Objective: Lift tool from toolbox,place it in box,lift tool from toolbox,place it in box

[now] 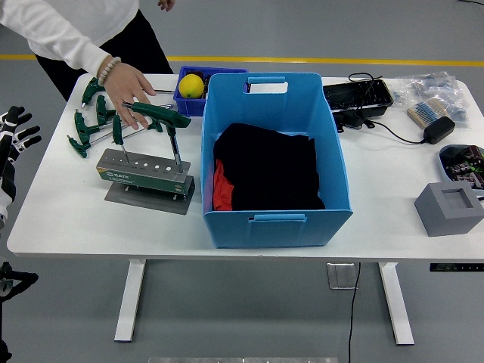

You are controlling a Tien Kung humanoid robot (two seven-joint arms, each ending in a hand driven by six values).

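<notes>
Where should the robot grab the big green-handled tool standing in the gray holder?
Probably by the green T-handle of the tall wrench, coming from above: it lies crosswise atop an upright shaft seated in the gray holder, so it lifts straight up.

A workshop or robotics lab: a white standing desk (pixel 68 219) on a grey floor with a yellow line (pixel 318 60) behind it, green T-handle keys (pixel 89 125) left of the blue crate (pixel 276 219), cables and parts to its right
</notes>
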